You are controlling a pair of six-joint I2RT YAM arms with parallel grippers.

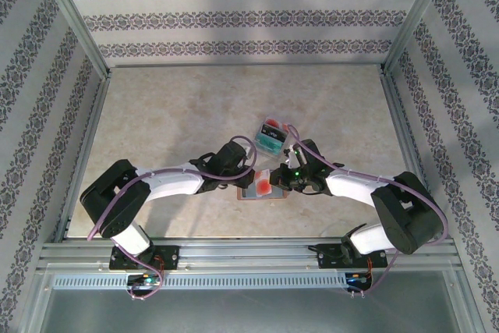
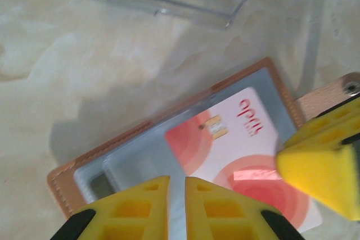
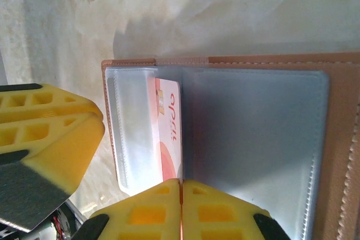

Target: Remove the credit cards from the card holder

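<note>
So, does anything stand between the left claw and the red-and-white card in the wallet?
No, the right claw is off to the side, closed on the card's edge. Nothing visible separates the left claw from it.

Clear plastic tray [image 1: 284, 147] [image 2: 163, 8]: table centre, slightly right. Beige marbled table [image 1: 171, 115]. Floral-striped walls [image 1: 234, 21]: left, far, right. Metal rail [image 1: 249, 252]: near edge.

We read a single word: red script that looks like "opus", printed on the white-and-red credit card [image 2: 247, 155] sticking out of a pocket of the card holder [image 2: 140, 161].
</note>
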